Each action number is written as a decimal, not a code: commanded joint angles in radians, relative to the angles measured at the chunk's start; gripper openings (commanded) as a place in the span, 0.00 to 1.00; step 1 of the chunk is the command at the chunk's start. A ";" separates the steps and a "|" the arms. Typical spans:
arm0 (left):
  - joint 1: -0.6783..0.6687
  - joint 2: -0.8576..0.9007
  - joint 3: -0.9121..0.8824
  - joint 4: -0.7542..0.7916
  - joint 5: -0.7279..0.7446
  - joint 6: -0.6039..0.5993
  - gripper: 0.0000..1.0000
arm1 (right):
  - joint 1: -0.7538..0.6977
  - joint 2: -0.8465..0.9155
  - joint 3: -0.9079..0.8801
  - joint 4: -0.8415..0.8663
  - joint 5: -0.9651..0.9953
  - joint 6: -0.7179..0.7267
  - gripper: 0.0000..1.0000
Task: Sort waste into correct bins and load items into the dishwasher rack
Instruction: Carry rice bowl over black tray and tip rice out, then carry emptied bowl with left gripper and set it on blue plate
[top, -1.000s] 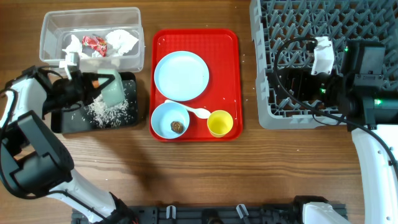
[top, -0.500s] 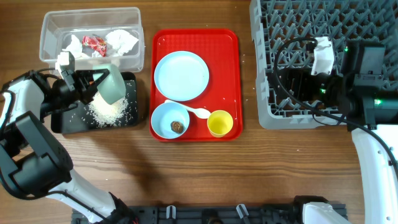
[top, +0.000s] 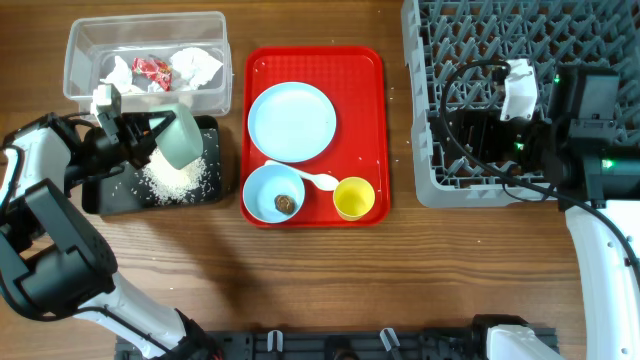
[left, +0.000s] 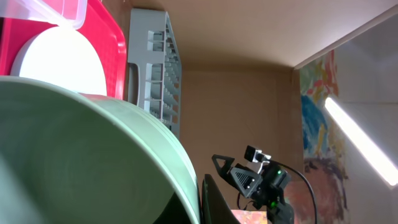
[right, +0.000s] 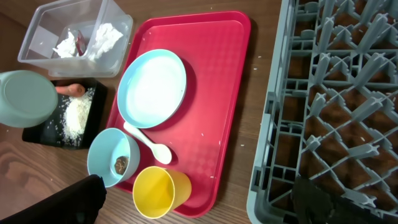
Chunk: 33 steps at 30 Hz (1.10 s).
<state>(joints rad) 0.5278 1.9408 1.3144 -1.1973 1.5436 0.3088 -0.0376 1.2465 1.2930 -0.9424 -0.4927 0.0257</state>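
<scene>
My left pincer (top: 150, 138) is clenched on the rim of a pale green bowl (top: 180, 138), which it holds tipped on its side. Directly under the pincer is the black tray (top: 100, 200), with a heap of rice (top: 175, 178) lying on it below the bowl's mouth. The end of a carrot (right: 69, 89) shows on the tray, just beside the bowl. Beyond the pincer, next to the black tray, is the clear tub (top: 80, 45), with the crumpled napkin (top: 197, 67) and the red wrapper (top: 153, 69) inside.

Between my two pincers, on the worktop (top: 300, 280), lies the red tray (top: 360, 100). It carries the plate (top: 291, 121), the other bowl (top: 262, 190) with a brown lump (top: 285, 203) in it, the white spoon (top: 310, 178) lying between that bowl and the plate, and the yellow cup (top: 353, 197) upright just beside the spoon.

My right pincer (right: 196, 186) is released, its jaws spread wide and nothing between them. It hangs over the near left edge of the grey rack (top: 470, 40), well apart from the red tray's things.
</scene>
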 joint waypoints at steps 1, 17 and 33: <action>0.009 0.006 -0.009 -0.008 0.033 -0.036 0.04 | 0.002 0.009 0.021 -0.001 0.006 0.012 0.99; 0.016 -0.014 -0.009 -0.071 -0.003 -0.108 0.04 | 0.002 0.009 0.021 -0.005 0.006 0.034 0.99; -0.476 -0.227 0.232 0.256 -0.454 -0.244 0.04 | 0.002 0.009 0.021 0.010 0.006 0.054 0.99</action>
<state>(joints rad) 0.2066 1.7378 1.4960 -1.0618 1.4204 0.2195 -0.0376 1.2465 1.2930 -0.9348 -0.4927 0.0601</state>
